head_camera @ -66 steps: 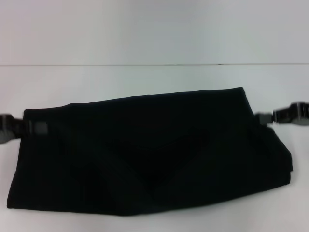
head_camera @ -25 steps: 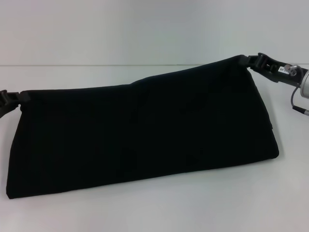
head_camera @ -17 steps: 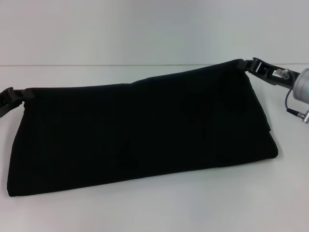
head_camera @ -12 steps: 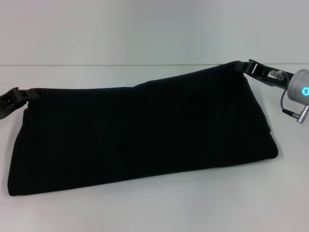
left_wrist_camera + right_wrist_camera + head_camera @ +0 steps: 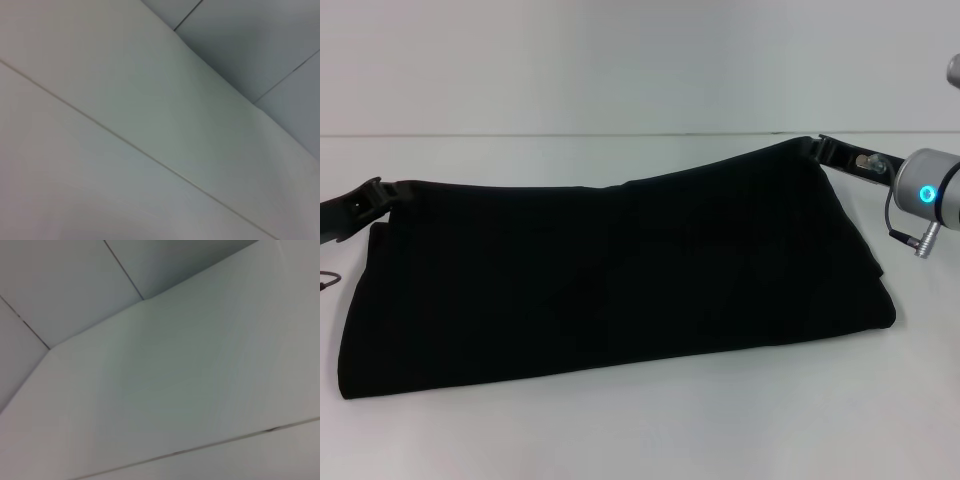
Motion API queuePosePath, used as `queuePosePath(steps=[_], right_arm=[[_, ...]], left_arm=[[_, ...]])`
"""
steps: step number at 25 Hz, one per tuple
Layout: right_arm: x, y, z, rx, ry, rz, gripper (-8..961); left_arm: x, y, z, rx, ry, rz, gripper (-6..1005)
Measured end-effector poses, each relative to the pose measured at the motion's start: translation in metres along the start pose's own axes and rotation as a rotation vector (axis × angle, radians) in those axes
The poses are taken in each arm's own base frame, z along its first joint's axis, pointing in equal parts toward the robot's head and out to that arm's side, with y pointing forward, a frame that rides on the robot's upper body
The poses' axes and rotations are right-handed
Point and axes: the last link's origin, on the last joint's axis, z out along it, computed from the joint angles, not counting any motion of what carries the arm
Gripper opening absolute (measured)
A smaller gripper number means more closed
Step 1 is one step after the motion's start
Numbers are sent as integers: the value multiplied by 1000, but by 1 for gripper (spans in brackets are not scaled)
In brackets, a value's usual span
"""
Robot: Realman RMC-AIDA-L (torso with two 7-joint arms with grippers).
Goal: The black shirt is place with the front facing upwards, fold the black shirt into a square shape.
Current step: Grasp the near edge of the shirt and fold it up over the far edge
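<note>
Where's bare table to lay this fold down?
Free: the table strip in front of the black shirt, and the band behind it. Crowded: both ends, where the left gripper and right gripper grip the corners.

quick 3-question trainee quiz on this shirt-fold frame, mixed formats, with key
1. True or false: the black shirt lies spread out full length with its lettering showing.
2. Multiple choice: where is the right hand? A) at the shirt's far right corner B) parked off the table C) on the near edge
3. Fill in: the left hand is at the shirt's far ____ corner.

Key
1. False; it is a folded band and no lettering shows.
2. A
3. left; both corners are held up by the hands over the white table.
</note>
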Motion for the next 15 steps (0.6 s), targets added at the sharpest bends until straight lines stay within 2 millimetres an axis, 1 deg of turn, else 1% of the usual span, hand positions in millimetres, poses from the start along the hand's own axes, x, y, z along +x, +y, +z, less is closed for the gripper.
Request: queuePosePath(steps=[5, 9, 13, 15], right_arm=[[0, 1, 7, 53, -2, -32, 35], [0, 7, 11, 46, -3, -90, 39], [1, 10, 12, 37, -19, -108, 207], [0, 10, 12, 36, -27, -107, 288]], left_arm=[[1, 1, 6, 20, 30, -14, 137], [-1, -1, 8, 39, 66, -47, 140], [-4, -2, 8, 39, 103, -77, 142], [-4, -2, 8, 37, 111, -77, 197]])
